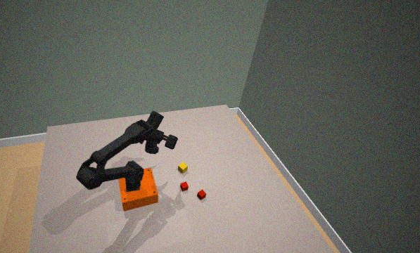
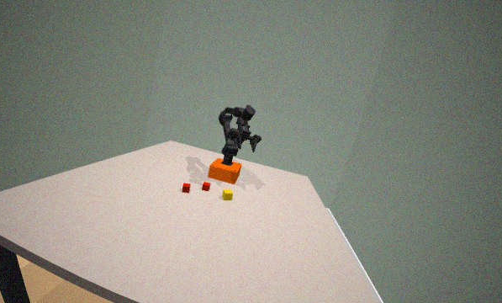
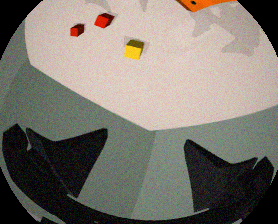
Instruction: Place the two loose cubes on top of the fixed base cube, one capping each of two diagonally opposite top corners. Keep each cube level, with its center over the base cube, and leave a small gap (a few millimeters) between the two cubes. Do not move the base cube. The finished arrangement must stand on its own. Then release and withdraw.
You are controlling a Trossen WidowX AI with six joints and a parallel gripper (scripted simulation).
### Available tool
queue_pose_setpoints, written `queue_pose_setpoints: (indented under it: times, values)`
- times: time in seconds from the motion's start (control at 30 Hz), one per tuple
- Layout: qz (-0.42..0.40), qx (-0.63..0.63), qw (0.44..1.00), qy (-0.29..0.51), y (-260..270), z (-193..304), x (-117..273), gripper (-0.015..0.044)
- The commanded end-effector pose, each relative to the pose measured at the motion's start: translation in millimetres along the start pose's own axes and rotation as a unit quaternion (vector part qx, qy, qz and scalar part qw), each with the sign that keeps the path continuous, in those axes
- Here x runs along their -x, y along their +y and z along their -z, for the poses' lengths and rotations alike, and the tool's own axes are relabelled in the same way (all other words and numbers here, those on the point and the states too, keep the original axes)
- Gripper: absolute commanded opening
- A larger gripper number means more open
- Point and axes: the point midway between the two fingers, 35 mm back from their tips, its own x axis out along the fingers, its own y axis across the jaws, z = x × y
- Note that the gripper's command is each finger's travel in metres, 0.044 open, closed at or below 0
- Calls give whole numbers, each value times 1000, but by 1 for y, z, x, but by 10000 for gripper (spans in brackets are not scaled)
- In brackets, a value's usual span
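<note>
The hand (image 1: pixel 162 144) hangs high above the bench (image 1: pixel 238 197), fingers spread wide and holding nothing. The yellow base cube (image 1: pixel 183 167) and two red cubes (image 1: pixel 184 186) (image 1: pixel 201 194) lie apart, near the orange mount (image 1: pixel 139 191)

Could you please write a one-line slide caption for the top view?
Open gripper raised above the table, with yellow cube and two red cubes apart.

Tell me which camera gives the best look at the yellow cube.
The wrist view: the yellow cube shows up largest on the table, apart from both red cubes. The exterior view shows it smaller and farther off. The top view also shows it smaller.
</note>
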Motion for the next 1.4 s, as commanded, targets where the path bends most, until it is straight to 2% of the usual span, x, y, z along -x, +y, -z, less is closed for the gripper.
queue_pose_setpoints:
  times: [0.0,0.13,0.17,0.47,0.8,1.1,1.37]
  values:
    - [-1,3,1000,-2,1,0,0,374]
    - [-15,61,997,-48,15,-4,-10,269]
    - [-17,78,995,-63,20,-6,-13,265]
    - [0,217,958,-188,62,-26,-36,265]
    - [92,337,890,-294,110,-62,-54,265]
    - [218,412,820,-331,148,-105,-63,265]
    - [228,417,815,-332,151,-120,-75,265]
